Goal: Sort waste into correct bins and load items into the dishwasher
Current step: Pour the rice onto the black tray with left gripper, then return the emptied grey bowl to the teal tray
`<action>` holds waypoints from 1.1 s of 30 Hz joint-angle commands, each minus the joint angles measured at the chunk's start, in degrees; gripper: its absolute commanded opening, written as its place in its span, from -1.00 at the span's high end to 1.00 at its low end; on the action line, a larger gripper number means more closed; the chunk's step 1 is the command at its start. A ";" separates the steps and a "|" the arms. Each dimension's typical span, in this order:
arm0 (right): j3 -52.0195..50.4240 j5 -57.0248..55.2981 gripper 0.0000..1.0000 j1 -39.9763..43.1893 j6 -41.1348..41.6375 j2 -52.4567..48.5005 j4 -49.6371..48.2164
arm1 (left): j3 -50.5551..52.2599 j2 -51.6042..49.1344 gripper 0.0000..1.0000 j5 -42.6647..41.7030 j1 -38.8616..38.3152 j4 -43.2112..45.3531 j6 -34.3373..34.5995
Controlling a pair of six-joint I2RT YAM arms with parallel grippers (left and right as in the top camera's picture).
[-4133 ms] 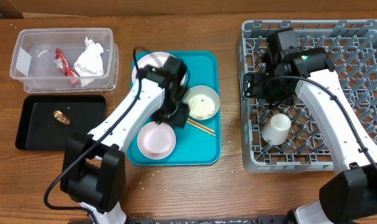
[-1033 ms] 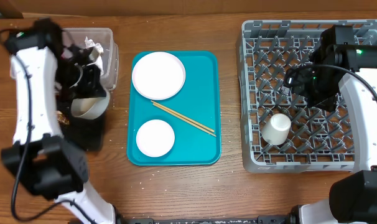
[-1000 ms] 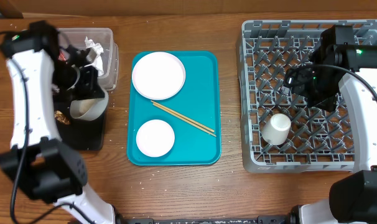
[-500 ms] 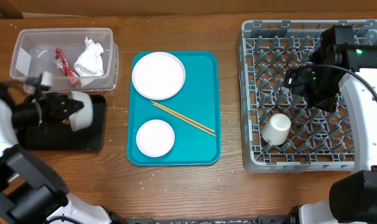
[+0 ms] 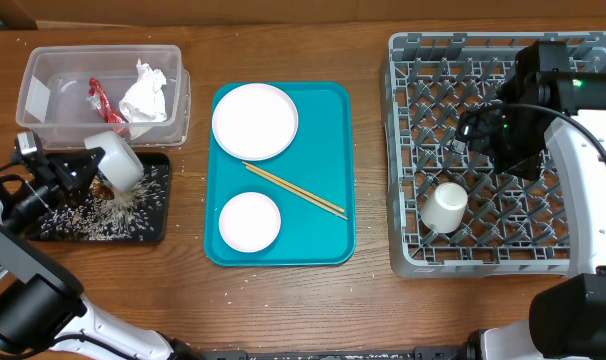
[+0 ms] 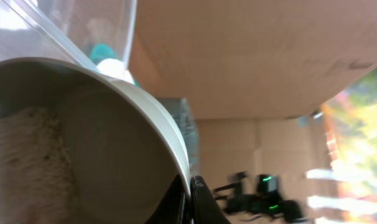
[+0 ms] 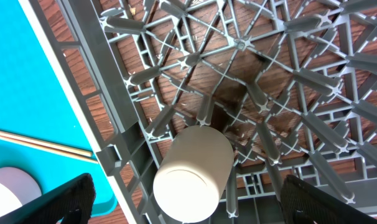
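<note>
1. Rice grains (image 5: 95, 206) now lie scattered over the black tray (image 5: 143, 236), which was bare of them half a second earlier. The rice bowl (image 5: 115, 160) has rolled further over, its mouth now facing down at the tray.
2. Left gripper (image 5: 83, 166): pinching the bowl's rim. The left wrist view shows a dark finger (image 6: 198, 198) on each side of the rim and a pale grainy mass low inside the bowl, probably rice that has not yet fallen.
3. Step in hand, by judgement: emptying the bowl into the food-waste bin. It goes best with the mouth kept over the tray's middle rather than its near edge, then a steeper tilt and perhaps a light shake. A few pale specks already show on the table (image 5: 283, 310) just beside the tray.
4. Teal serving tray (image 5: 323, 130): a small round dish (image 5: 250, 221), the chopsticks (image 5: 295, 190) and a large plate (image 5: 255, 121) lie as they did a second earlier, awaiting loading.
5. Clear tub (image 5: 53, 70), beyond the black tray: holds the red wrapper (image 5: 100, 100) and the napkin (image 5: 143, 95).
6. Right gripper (image 5: 480, 132): fingers spread and empty, unmoved above the dish rack (image 5: 398, 230), where the cup (image 5: 445, 207) rests among the pegs.
</note>
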State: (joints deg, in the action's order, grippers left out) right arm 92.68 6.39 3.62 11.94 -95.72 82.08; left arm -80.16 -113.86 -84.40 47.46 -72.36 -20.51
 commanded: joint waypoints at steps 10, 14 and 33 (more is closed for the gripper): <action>1.46 -0.31 -0.94 -0.11 -0.46 1.86 0.15 | 0.17 -0.24 0.92 -6.25 1.81 -2.97 13.53; 1.46 -0.31 -0.94 -0.11 -0.46 1.86 0.17 | 0.17 -0.24 0.92 -6.25 2.32 -2.58 13.97; 1.46 -0.31 -0.94 -0.11 -0.46 1.84 -0.13 | -4.92 8.35 0.92 -1.31 -3.26 -17.18 -11.26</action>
State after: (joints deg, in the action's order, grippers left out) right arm 92.68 6.39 3.62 11.94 -95.72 82.35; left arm -80.97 -111.31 -88.03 47.11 -88.09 -22.76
